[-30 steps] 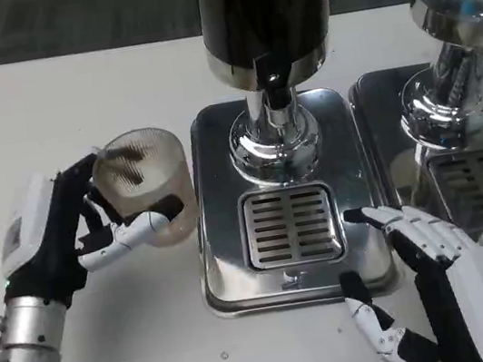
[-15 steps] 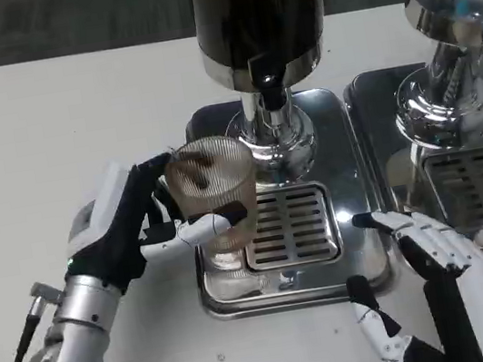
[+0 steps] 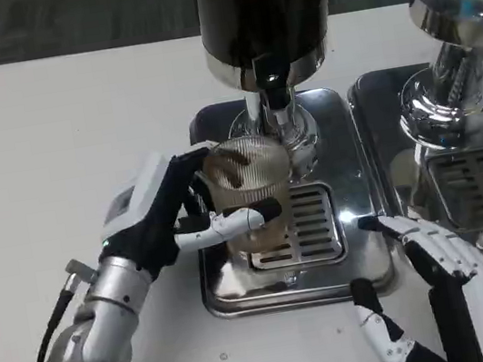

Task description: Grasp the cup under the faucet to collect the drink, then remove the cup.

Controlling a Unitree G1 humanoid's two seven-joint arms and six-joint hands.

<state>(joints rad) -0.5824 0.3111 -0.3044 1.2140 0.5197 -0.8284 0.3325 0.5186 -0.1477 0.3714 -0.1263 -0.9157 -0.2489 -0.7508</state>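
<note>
Head view: left hand (image 3: 161, 221) grips ribbed cup (image 3: 247, 189), fingers wrapped round its side. Cup over drip tray (image 3: 240, 287), nearly under faucet (image 3: 275, 93). Right hand (image 3: 432, 279) spread, holding nothing, above desk (image 3: 51, 138). Grasp done; filling, removal left.

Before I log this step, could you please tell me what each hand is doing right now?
Left hand: holding the clear ribbed plastic cup.
Right hand: open, fingers apart, holding nothing.

A drinks-serving counter: two chrome dispensers (image 3: 267, 21) on steel drip trays (image 3: 362, 244) atop a white table (image 3: 61, 145).
</note>
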